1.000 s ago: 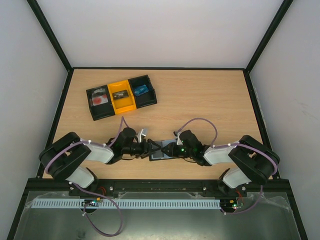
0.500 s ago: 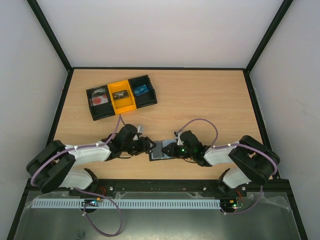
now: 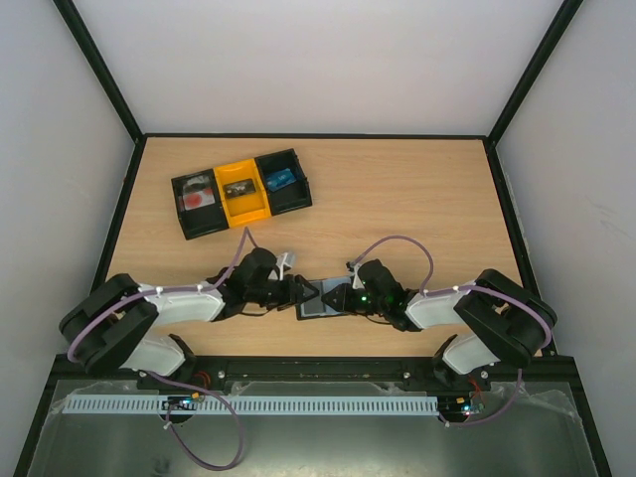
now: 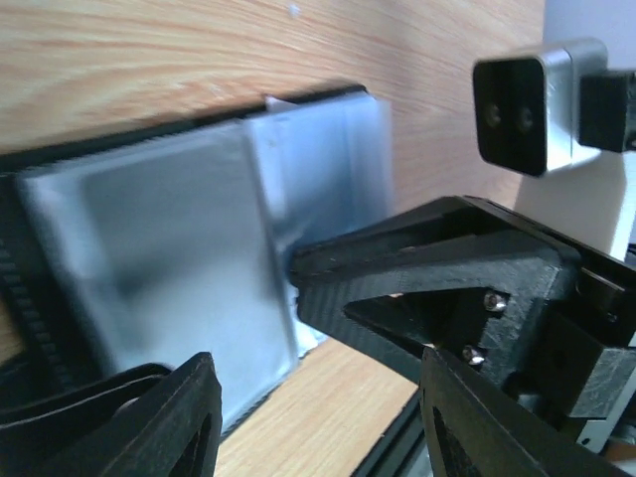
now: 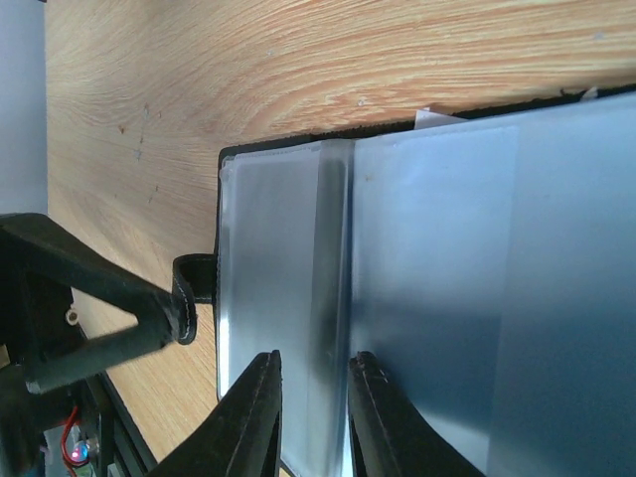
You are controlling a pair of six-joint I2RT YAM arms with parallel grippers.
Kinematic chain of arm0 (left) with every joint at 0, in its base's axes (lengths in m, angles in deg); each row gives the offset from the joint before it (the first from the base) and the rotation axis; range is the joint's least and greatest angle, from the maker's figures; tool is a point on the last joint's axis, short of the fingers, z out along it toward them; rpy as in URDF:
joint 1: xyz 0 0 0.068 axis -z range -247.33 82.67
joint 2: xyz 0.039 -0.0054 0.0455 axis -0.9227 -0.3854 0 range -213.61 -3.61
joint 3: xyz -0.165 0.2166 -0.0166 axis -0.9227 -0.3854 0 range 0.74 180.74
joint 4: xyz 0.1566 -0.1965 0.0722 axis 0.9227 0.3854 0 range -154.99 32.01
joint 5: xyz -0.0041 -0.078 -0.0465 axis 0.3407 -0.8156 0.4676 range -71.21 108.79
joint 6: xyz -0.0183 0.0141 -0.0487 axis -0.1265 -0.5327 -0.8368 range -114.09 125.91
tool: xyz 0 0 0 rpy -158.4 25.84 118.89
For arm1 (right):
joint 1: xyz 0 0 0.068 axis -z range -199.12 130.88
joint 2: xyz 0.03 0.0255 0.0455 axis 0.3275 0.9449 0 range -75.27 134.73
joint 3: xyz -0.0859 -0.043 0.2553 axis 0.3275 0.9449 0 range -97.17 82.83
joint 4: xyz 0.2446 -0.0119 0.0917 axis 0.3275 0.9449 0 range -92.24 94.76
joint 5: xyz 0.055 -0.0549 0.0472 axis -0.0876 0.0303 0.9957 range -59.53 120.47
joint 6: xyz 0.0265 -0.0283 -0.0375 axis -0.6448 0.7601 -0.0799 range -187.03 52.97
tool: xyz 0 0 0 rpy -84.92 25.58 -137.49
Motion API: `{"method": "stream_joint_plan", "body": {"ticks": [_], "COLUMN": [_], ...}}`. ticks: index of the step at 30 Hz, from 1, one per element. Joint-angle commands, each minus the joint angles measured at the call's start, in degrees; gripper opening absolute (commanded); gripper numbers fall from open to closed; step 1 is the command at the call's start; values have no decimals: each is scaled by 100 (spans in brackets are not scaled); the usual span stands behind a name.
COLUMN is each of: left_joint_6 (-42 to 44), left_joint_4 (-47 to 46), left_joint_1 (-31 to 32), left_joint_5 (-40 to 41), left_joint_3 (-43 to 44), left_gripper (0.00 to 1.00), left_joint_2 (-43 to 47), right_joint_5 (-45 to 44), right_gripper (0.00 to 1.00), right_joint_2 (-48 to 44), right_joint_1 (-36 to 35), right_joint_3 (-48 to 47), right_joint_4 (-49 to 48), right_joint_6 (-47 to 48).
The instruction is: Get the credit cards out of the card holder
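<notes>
The card holder (image 3: pixel 318 307) lies open on the table between my two grippers, its grey-blue pocket panels (image 4: pixel 179 248) facing up. A short black tab (image 5: pixel 195 278) sticks out of one edge. A thin pale corner (image 5: pixel 437 118) pokes from its far edge; otherwise the credit cards inside are hidden. My right gripper (image 5: pixel 316 360) rests on the panels with a narrow gap between its jaws, straddling the middle ridge (image 5: pixel 333 248). My left gripper (image 4: pixel 314 370) stands wide open at the holder's left end, with nothing between its fingers.
A black-and-yellow three-compartment tray (image 3: pixel 242 211) sits at the back left. It holds a red item (image 3: pixel 197 199), a dark item (image 3: pixel 238 188) and a blue item (image 3: pixel 280 180). A black frame (image 3: pixel 318 135) borders the table.
My left arm swung its elbow out to the left. Its gripper drew back a little from the holder, then returned to it. The right arm has stayed put on the holder.
</notes>
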Motion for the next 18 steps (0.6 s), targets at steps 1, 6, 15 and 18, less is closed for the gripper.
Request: {"method": "stream_joint_plan", "body": {"ticks": [1, 6, 15, 18], "left_joint_6": [-140, -180, 358, 490], "left_joint_4": [-623, -504, 742, 1228], "left_joint_1": [217, 273, 273, 272], "left_joint_5": [-344, -178, 339, 680], "left_joint_3": [387, 622, 897, 959], "left_gripper": [57, 59, 60, 60], "left_joint_2": [-326, -644, -871, -658], "right_joint_5": [-150, -249, -279, -315], "right_gripper": [20, 20, 20, 20], "right_joint_2": [-121, -295, -199, -174], "right_joint_1": [-35, -38, -41, -40], "right_joint_3": [65, 230, 219, 203], "right_joint_4": [66, -59, -111, -76], "right_joint_6": [27, -74, 0, 17]}}
